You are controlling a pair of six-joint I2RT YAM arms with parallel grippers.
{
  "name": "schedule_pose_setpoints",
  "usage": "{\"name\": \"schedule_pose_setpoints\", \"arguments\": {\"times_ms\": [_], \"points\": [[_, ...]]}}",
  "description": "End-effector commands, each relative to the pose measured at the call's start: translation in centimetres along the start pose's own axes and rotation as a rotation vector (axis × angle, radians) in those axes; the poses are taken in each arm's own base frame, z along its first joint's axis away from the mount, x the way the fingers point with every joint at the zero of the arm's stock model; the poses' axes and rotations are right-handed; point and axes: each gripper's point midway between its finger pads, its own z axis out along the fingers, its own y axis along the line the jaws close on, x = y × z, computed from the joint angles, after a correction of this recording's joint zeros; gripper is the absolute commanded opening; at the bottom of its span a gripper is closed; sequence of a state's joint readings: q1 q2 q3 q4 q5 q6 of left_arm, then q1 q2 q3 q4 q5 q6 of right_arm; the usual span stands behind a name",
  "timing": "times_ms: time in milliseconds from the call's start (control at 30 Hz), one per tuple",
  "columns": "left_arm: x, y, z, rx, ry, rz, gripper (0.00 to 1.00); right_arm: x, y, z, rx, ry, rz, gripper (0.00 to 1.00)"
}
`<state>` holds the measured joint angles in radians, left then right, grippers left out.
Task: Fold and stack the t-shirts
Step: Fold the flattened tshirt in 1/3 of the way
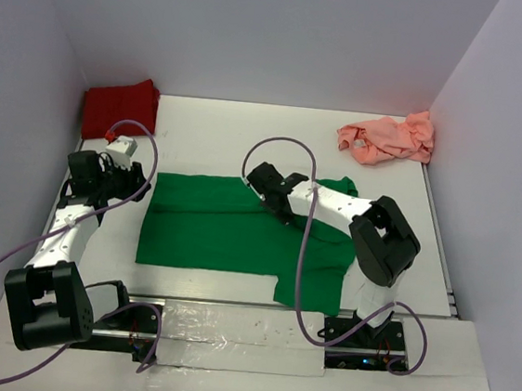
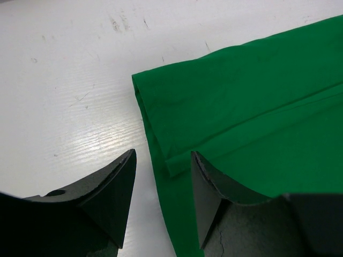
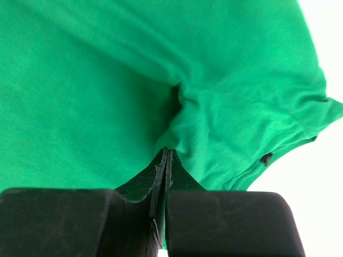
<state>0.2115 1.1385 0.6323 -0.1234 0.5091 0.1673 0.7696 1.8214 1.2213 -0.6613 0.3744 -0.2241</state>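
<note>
Green t-shirt (image 1: 210, 232) in right claw (image 3: 167, 155)

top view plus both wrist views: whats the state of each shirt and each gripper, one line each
green shirt: spread out mid-table, partly folded, doubled layers at its left edge
red shirt: compact bundle at the far left corner
pink shirt: crumpled heap at the far right
left gripper: open, above the table just left of the green shirt
right gripper: shut, pinching a pucker of the green shirt
</note>
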Motion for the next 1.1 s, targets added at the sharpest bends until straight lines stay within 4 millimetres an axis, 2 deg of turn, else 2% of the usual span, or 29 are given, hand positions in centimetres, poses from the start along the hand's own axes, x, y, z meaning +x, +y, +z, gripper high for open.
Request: {"name": "schedule_pose_setpoints", "arguments": {"times_ms": [0, 67, 267, 533, 833, 900, 967, 1033, 1067], "points": [[-1.0, -0.3, -0.2, 0.021, -0.035, 0.026, 0.54, -2.1, -1.0, -1.7, 0.005, -0.050, 0.039, 0.00], [-1.0, -0.4, -0.2, 0.028, -0.033, 0.027, 0.54, -2.6, -0.9, -1.9, -0.011, -0.053, 0.039, 0.00], [-0.8, -0.4, -0.3, 0.029, -0.023, 0.035, 0.54, -2.3, 0.5, -1.7, -0.043, -0.025, -0.002, 0.00], [-0.7, -0.6, -0.5, 0.038, -0.017, 0.037, 0.53, 0.6, 2.6, -1.2, -0.078, 0.048, -0.041, 0.00], [-1.2, -1.2, -1.1, 0.051, -0.027, 0.041, 0.54, 3.7, 3.9, -2.2, -0.105, 0.100, -0.067, 0.00], [-1.5, -1.5, -1.3, 0.061, -0.036, 0.041, 0.55, 3.9, 4.2, -1.9, -0.105, 0.106, -0.069, 0.21], [-1.6, -1.6, -1.4, 0.065, -0.039, 0.042, 0.57, 3.3, 4.1, -1.6, -0.096, 0.076, -0.060, 0.34], [-1.4, -1.5, -1.4, 0.062, -0.035, 0.047, 0.60, 2.8, 3.9, -1.5, -0.084, 0.043, -0.067, 0.38], [-1.4, -1.5, -1.4, 0.058, -0.032, 0.047, 0.60, 1.9, 3.4, -1.7, -0.060, 0.002, -0.051, 0.40]]}}
